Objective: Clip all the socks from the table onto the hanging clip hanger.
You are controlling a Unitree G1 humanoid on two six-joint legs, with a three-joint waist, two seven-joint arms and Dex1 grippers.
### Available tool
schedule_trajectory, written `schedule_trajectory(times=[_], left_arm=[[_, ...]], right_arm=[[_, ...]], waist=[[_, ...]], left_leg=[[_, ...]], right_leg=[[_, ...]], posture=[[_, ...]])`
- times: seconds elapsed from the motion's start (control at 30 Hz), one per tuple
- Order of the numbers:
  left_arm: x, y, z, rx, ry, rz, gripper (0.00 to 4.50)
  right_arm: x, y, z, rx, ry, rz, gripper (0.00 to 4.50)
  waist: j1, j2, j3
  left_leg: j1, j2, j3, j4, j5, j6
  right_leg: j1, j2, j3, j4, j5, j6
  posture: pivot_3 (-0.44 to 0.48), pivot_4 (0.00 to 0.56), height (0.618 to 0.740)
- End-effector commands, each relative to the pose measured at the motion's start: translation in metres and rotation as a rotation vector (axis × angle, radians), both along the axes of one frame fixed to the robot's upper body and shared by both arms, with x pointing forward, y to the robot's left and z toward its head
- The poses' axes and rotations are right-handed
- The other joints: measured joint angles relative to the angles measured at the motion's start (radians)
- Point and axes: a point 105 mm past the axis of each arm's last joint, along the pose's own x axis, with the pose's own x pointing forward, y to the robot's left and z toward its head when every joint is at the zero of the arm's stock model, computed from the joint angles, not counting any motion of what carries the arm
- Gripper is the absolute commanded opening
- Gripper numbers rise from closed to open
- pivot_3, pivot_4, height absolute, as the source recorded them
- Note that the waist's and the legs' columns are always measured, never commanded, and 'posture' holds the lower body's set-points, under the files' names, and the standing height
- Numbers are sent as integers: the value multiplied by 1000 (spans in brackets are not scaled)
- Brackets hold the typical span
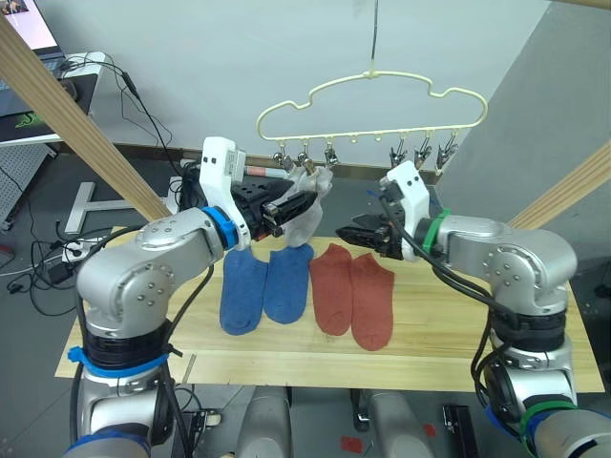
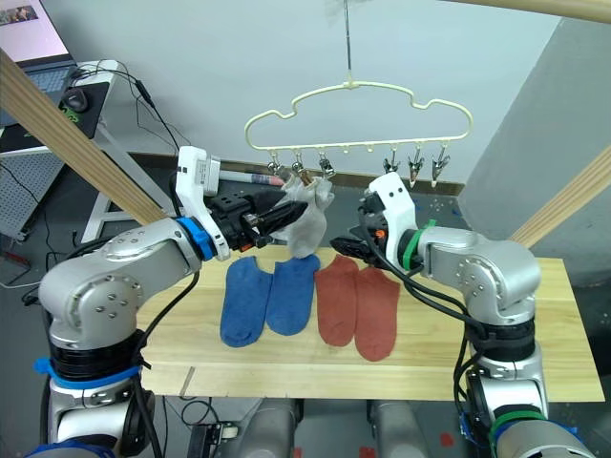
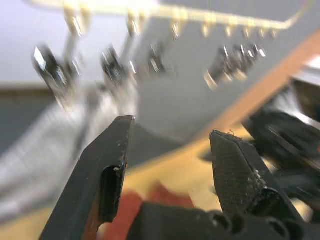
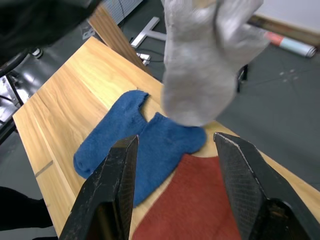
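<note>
Left wrist view blurs clip hanger; grey socks smeared.

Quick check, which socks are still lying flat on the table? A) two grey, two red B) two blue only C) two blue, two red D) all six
C: two blue socks and two red socks lie side by side on the table, while a grey sock hangs up at the clip hanger near the left gripper.
</note>
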Motion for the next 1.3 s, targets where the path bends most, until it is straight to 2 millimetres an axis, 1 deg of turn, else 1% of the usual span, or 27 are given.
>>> schedule_trajectory(times=[0.03, 0.17, 0.3, 0.47, 0.57, 0.77, 0.93, 1.0, 1.1, 1.2, 1.3], left_arm=[[-4, -4, 16, 8, -199, 37, 2725], [-3, -6, 13, 3, -246, 59, 2725], [-6, -10, 11, 14, -296, 67, 2725], [-7, -18, -2, 34, -306, 69, 2725], [-6, -23, -11, 31, -310, 64, 2725], [2, -28, -20, 44, -317, 78, 2725], [12, -31, -29, 39, -313, 143, 2725], [13, -33, -33, 38, -309, 148, 2725], [13, -38, -37, 35, -305, 151, 2725], [16, -41, -33, 28, -319, 152, 2725], [18, -43, -32, 24, -329, 160, 2725]], right_arm=[[-17, -15, 17, 27, -65, 17, 2487], [-27, -26, 25, 32, -92, 13, 2487], [-41, -34, 41, 42, -147, 38, 2487], [-55, -37, 53, 45, -196, 82, 2487], [-60, -37, 60, 48, -236, 94, 2487], [-69, -44, 74, 53, -283, 112, 2487], [-75, -50, 83, 87, -323, 107, 2487], [-76, -52, 85, 103, -331, 97, 2487], [-80, -55, 80, 104, -326, 86, 2487], [-82, -59, 75, 80, -308, 72, 2487], [-84, -61, 75, 71, -305, 65, 2487]], waist=[[4, 0, 0], [5, 0, 0], [7, 0, 0], [7, 0, 0], [7, 0, 0], [2, 0, 0], [-8, 0, -1], [-12, 0, -1], [-14, 0, -1], [-16, 0, -1], [-19, 0, -1]], left_leg=[[0, 0, 0, 0, 0, 0], [0, 0, 1, 0, 0, 0], [0, 0, 1, 0, 0, 0], [0, 0, 1, 1, 0, 0], [0, 0, 1, 1, 0, 1], [0, 0, 1, 2, 0, 1], [0, -1, 1, 2, 0, 1], [-1, -1, 1, 2, 0, 1], [0, -1, 1, 2, 0, 1], [-1, -1, 1, 3, 0, 1], [0, -1, 1, 4, 1, 2]], right_leg=[[0, 0, 0, 0, 0, 0], [0, 0, 0, -1, 0, 0], [0, 0, 0, 0, 0, 0], [0, 0, 0, 0, 0, 0], [1, 0, 0, 0, 0, 0], [1, 0, 0, 0, 0, -1], [1, 0, 0, 0, 0, -1], [1, 0, 0, 0, 0, -1], [2, 0, 0, 1, 1, -1], [2, 0, 0, 1, 1, -1], [2, 0, 0, 3, 1, -1]], posture=[[113, 284, 740], [101, 278, 740], [93, 275, 740], [78, 277, 740], [54, 277, 740], [17, 272, 740], [1, 271, 740], [-3, 270, 740], [-10, 268, 740], [-14, 271, 740], [-14, 271, 740]])
